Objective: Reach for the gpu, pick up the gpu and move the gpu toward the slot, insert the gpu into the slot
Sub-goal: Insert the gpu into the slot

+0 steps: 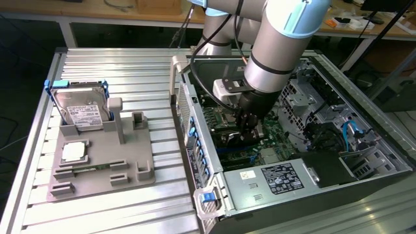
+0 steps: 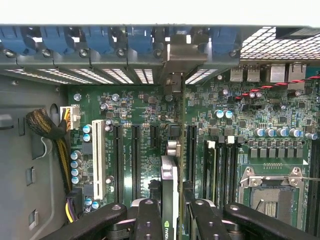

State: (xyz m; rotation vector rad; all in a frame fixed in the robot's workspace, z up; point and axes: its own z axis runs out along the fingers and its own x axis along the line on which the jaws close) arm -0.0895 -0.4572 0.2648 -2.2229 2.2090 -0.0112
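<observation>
My gripper (image 1: 246,127) reaches down into the open computer case (image 1: 364,131), over the green motherboard (image 2: 250,125). It is shut on the gpu (image 2: 170,175), which the wrist view shows edge-on as a thin dark card running between the two black fingers (image 2: 149,220). The card's silvery bracket end (image 2: 172,57) sits at the case's rear wall, among the blue clips. The card stands upright along a gap between the black connector strips (image 2: 136,160). The bright-blue slot is hidden beneath the card.
A silver hard drive (image 1: 81,109) and a square processor chip (image 1: 75,152) rest on the grey fixture plate (image 1: 97,185) at the exterior view's left. Inside the case are the processor socket (image 2: 272,187), a white connector (image 2: 98,160), a cable bundle (image 2: 47,127) and the power supply (image 1: 279,178).
</observation>
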